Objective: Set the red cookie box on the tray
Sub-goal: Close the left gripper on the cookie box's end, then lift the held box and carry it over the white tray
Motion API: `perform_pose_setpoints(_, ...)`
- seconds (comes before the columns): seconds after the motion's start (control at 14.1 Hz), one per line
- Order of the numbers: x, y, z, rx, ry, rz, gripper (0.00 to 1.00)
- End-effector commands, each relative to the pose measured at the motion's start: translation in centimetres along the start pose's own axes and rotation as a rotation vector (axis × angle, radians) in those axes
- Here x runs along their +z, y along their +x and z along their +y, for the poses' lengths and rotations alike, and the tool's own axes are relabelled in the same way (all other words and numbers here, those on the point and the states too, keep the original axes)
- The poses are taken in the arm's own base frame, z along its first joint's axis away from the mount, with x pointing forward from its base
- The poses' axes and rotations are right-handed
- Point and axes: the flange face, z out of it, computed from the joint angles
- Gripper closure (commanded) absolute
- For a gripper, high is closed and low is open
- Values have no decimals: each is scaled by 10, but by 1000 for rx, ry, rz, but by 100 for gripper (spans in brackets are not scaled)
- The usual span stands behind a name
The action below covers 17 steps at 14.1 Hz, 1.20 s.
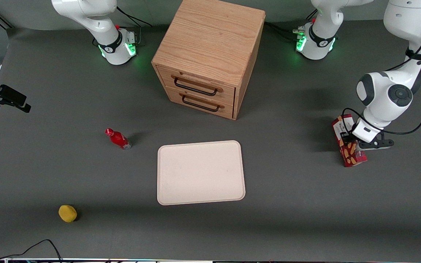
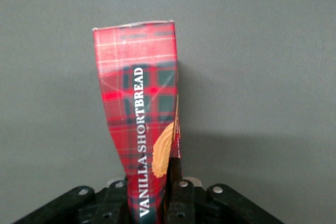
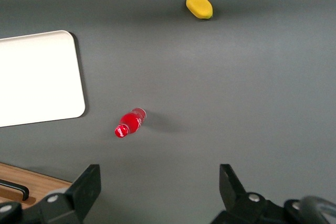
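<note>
The gripper point(image 1: 356, 144) is at the working arm's end of the table, well apart from the tray point(image 1: 200, 172). Its fingers point(image 2: 181, 195) are closed on the box point(image 1: 348, 141), one on each side of the narrow body, with no gap to the cardboard. The box is tilted, with its white label end farther from the camera. A bottle point(image 1: 118, 138) stands near the tray, toward the parked arm's end. The cabinet point(image 1: 209, 54) is farther from the camera than the tray.
</note>
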Motion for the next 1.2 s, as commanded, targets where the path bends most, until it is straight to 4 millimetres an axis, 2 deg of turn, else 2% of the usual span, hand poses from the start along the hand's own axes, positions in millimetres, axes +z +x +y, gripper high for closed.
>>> perform_pose_setpoints(0.0,-74,0,15,-12,-1,-54,78)
perform_pose_setpoints(0.14,-139,11,41,-20,8,-137,78)
perform_pose_setpoints(0.35,-251,40,93,-52,30,-258,78)
perform_pose_setpoints(0.42,-276,43,111,-51,34,-260,78)
perform_pose_setpoints(0.49,-292,43,130,-50,35,-248,78)
perform_pose_setpoints(0.64,-308,45,173,-69,30,-212,78)
perform_pose_setpoints(0.78,-320,56,237,-146,-5,-179,76)
perform_pose_setpoints(0.85,-315,66,268,-221,-28,-183,76)
perform_pose_setpoints(0.99,-293,80,332,-324,-79,-193,76)
perform_pose_setpoints(1.13,-259,85,400,-379,-70,-87,76)
